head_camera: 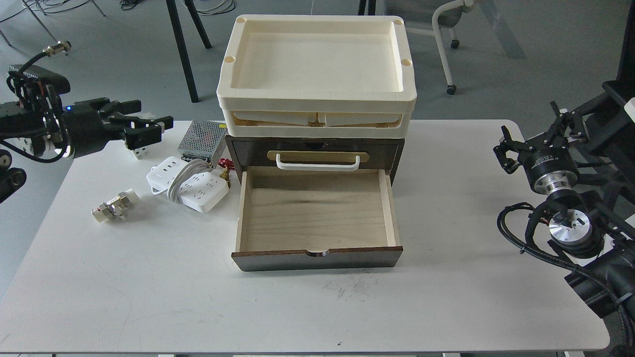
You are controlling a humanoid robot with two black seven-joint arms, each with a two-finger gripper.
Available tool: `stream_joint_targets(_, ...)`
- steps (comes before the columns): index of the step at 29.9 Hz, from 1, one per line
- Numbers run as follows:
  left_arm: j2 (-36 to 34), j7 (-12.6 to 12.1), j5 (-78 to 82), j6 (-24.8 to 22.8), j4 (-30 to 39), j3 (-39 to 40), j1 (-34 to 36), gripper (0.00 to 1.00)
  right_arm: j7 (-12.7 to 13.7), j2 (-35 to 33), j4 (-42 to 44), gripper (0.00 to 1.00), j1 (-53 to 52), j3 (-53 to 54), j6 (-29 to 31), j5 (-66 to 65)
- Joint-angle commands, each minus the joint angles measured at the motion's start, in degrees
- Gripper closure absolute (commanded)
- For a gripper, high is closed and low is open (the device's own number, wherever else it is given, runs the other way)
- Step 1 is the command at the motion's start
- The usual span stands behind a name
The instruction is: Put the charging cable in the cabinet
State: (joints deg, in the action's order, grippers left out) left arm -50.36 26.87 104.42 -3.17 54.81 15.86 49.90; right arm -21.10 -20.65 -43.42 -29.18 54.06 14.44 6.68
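The charging cable (188, 185), a white power strip with its cord coiled around the middle, lies on the white table (149, 277) just left of the cabinet. The dark brown cabinet (387, 148) stands mid-table. Its lower light wood drawer (317, 213) is pulled out and empty. The white handle (317, 162) sits on the closed upper front. My left gripper (155, 126) is open and empty. It hovers above the table's back left, up and left of the power strip. My right gripper (503, 148) is open and empty off the table's right edge.
Cream plastic trays (317, 101) are stacked on the cabinet. A perforated silver box (201, 136) sits behind the power strip. A white and red breaker block (140, 151) is partly hidden by my left gripper. A small plug part (113, 206) lies at the left.
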Motion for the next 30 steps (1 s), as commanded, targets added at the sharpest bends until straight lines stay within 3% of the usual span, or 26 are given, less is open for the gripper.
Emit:
stream_joint_targets(1, 2.5, 0.0, 2.2, 4.8, -4.6, -6.3, 0.0, 0.15, 0.0, 0.0, 0.0, 0.00, 0.0, -0.2, 0.1, 0.0)
stream_joint_targets(11, 12.3, -0.1, 1.1, 7.0, -13.7, -9.7, -1.6, 0.25, 0.0, 0.0, -0.1, 0.00, 0.0, -0.4, 0.1, -0.1)
stream_joint_targets(19, 15.1, -0.2, 1.3, 7.0, -16.3, -9.7, -3.5, 0.40, 0.0, 0.0, -0.2, 0.00, 0.0, -0.4, 0.2, -0.1)
stream_joint_targets(26, 21.5, -0.3, 1.1, 9.1, -25.4, -9.6, -3.7, 0.45, 0.0, 0.0, -0.2, 0.00, 0.1, -0.4, 0.2, -0.1)
stream_joint_targets(30, 24.6, -0.2, 1.0, 10.2, -29.5, -9.7, -3.7, 0.56, -0.1, 0.0, -0.2, 0.00, 0.1, -0.4, 0.2, -0.1)
